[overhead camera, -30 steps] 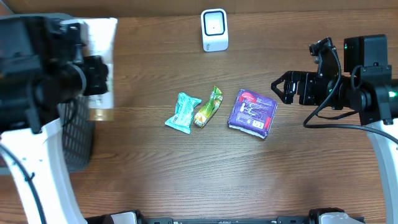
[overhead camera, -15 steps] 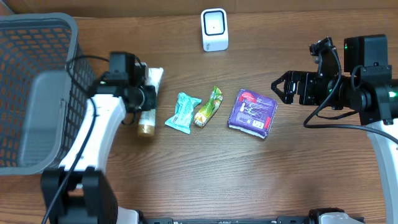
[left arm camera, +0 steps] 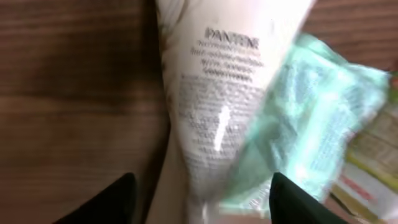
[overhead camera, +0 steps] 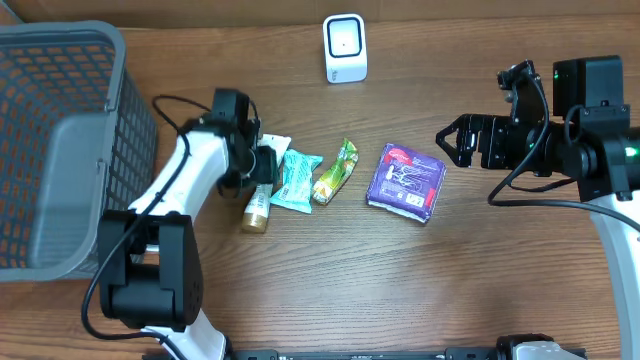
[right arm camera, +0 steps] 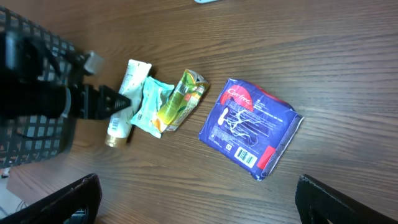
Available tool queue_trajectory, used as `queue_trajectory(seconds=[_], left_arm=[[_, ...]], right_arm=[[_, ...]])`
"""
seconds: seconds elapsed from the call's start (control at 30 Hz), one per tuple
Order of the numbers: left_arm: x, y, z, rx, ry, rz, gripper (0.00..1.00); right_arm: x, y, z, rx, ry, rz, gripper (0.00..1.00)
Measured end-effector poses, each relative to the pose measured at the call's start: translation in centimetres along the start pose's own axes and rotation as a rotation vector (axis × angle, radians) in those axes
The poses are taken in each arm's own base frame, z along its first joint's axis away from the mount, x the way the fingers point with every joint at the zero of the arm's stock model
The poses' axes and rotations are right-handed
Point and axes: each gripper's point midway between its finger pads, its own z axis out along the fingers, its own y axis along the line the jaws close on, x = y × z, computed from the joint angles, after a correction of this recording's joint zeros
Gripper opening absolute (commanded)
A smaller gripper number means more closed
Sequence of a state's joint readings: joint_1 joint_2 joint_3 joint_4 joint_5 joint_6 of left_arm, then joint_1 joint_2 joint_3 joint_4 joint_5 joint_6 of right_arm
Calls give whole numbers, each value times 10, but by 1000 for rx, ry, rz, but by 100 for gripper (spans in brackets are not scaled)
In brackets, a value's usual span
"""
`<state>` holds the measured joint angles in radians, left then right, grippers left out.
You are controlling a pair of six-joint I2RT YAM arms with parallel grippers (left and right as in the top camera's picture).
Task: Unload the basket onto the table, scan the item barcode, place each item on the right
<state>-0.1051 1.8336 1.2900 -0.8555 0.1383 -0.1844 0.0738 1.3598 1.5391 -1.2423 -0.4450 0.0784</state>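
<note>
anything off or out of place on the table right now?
Nothing is spilled or damaged. One oddity: the white tube lies jammed against the teal packet, their edges overlapping in the left wrist view, and the green packet crowds its other side. The left claw straddles the tube, jaws open. The purple pack lies apart.

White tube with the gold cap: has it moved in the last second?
Yes. The white tube has moved right, from over by the basket to lie against the teal packet, which stayed put.
</note>
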Motion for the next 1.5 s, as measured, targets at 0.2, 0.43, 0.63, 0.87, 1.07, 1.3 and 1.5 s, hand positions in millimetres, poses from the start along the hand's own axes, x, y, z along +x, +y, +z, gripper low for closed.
queue_trajectory(seconds=[0.2,0.43,0.63,0.87,1.07,1.3,1.5], left_arm=[[-62,-29,-124,33,-194,58,65],[-47,-35,-270,-8,-430,134,77],[-20,-30,-296,-29,-453,154,93],[-2,-29,-325,-34,-534,168,100],[32,-16,-379,-82,-701,156,100],[26,-12,-371,-105,-675,149,100],[18,-12,-362,-112,-647,147,100]], right_arm=[[1,0,0,1,4,2,100],[1,0,0,1,5,3,100],[2,0,0,1,6,4,100],[4,-1,0,3,17,10,100],[5,-22,-8,40,13,67,100],[-2,-29,-11,51,-16,49,100],[-2,-31,-11,66,-16,45,100]])
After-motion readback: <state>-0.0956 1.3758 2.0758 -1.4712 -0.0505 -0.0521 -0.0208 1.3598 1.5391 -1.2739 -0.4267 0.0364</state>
